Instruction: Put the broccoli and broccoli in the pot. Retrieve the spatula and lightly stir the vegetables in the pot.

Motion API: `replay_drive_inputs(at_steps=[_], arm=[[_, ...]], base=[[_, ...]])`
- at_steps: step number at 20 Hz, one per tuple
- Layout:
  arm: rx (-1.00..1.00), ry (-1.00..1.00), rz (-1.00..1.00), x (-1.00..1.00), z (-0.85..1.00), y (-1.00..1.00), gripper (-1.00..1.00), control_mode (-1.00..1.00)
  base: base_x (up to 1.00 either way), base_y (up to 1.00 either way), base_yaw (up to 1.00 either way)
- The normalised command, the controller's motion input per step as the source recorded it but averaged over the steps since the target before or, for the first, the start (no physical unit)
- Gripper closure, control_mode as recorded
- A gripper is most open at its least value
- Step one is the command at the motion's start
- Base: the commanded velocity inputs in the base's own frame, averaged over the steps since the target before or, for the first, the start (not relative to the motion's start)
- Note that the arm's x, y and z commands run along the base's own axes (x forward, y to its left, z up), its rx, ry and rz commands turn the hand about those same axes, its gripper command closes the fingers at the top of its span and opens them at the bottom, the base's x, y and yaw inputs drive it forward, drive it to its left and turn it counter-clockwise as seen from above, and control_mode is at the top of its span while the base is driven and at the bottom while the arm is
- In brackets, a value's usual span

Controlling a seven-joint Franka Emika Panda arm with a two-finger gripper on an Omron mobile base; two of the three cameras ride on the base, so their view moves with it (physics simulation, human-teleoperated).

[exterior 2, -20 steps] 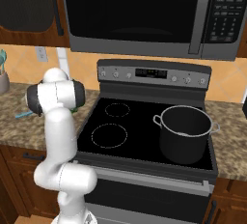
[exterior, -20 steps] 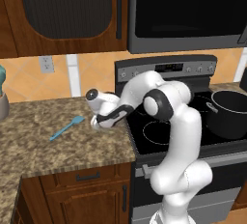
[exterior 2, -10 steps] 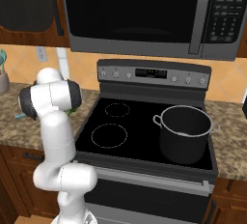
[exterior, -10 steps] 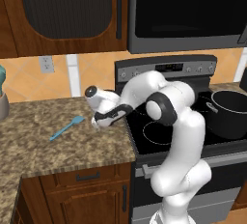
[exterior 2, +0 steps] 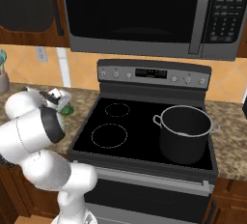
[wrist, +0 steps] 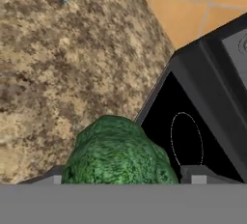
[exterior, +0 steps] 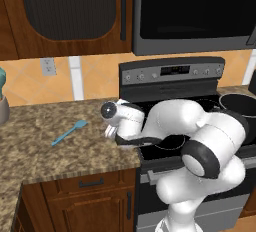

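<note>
Green broccoli [wrist: 116, 153] sits between the gripper [wrist: 123, 177] fingertips in the hand view, at six o'clock, the jaws closed against its sides; it rests over the speckled granite worktop [wrist: 58, 73] right beside the stove's black edge. In the right base view a bit of green shows at the wrist, at nine o'clock. From the left base view the arm bends low over the worktop's right end, near the stove [exterior: 175, 76]. A light-blue spatula [exterior: 69, 132] lies on the worktop at nine o'clock of the hand, well apart from it. On the right base view's front right burner, at four o'clock, stands the dark pot [exterior 2: 185, 133], well away from the gripper.
</note>
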Motion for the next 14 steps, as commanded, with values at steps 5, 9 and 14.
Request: replay_drive_inputs(at_steps=[5, 9, 14], arm=[[0.21, -0.05, -0.07, -0.65, 1.00, -0.54, 1.00, -1.00], [0.24, 0.00, -0.10, -0.42, 1.00, -0.66, 1.00, -1.00], [0.23, 0.00, -0.09, -0.27, 1.00, -0.74, 1.00, -1.00]], base=[[0.00, 0.00, 0.00], [0.00, 0.00, 0.00], [0.00, 0.00, 0.00]])
